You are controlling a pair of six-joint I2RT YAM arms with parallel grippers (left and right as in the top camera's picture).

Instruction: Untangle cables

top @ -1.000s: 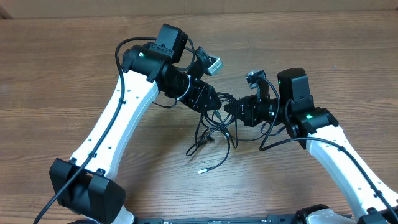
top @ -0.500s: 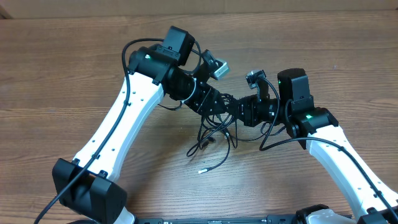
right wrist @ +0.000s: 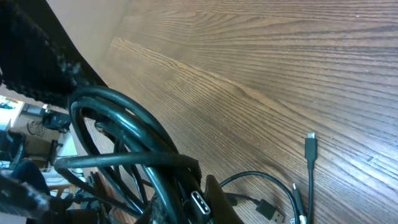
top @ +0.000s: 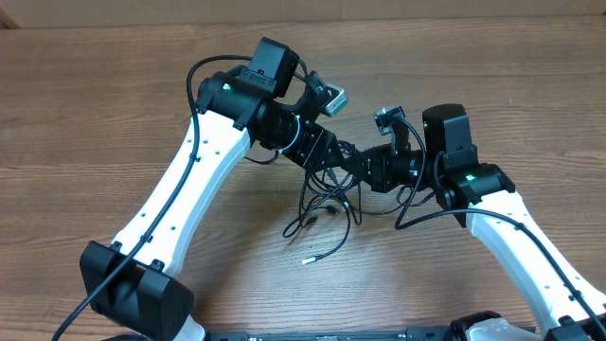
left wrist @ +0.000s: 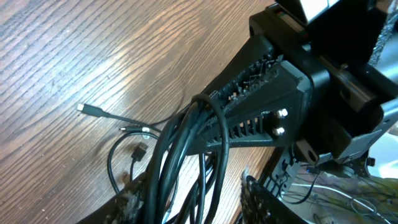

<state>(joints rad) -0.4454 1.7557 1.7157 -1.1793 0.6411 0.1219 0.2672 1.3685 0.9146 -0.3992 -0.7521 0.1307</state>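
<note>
Draping over shut right fingers, cables pass between parted left fingers.

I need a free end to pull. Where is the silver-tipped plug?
In the overhead view the plug lies on the table, at the lower left edge of the cables.

left arm: swung over toward the right gripper, elbow shifted along w/ it
left gripper: was a bit apart from the right gripper, now pretty much tip to tip w/ it, gap btw them gone
left wrist cam: slid the same way, sits nearer the right wrist cam now
cables: top strands now bunched right btw the two tips, tbh tiny diff
</note>
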